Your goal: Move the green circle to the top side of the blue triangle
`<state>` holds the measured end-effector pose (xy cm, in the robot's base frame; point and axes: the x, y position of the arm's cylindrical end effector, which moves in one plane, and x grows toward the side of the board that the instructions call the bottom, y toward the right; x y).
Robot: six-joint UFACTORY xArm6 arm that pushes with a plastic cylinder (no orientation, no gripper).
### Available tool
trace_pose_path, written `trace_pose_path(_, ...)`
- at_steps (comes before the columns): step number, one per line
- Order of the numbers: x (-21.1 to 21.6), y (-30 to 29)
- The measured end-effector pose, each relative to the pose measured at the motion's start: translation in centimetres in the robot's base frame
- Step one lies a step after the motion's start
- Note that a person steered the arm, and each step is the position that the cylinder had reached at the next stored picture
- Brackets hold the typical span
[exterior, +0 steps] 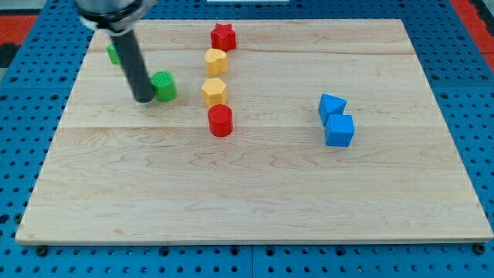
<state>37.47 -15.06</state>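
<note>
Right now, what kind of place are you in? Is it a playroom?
More likely a robot test bench. I see a wooden board on a blue panel full of holes, and my tip beside a green circle.

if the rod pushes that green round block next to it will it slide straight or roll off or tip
The green round block looks squat and sits flat on the smooth wooden board, so it will probably slide, not tip or roll. My tip sits at its left edge; an off-centre push on its curved side may make it slip sideways.
</note>
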Motion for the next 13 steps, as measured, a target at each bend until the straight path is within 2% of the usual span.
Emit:
trace_pose_path(1, -1.1, 1.6)
trace_pose_path(2, -2.1, -0.8)
trace_pose_path(3, -3.6, 1.3)
trace_pose_path(4, -2.2, 9.1)
trace_pose_path(5, -2.8, 12.8)
trace_pose_path(6, -5.5, 12.6)
trace_pose_path(8, -3.7, 18.6)
trace_pose_path(9, -4.1, 15.8)
trace_pose_path(10, -0.8, 15.9)
trace_pose_path(11, 0.3, 17.8)
trace_pose_path(13, -1.6, 20.7)
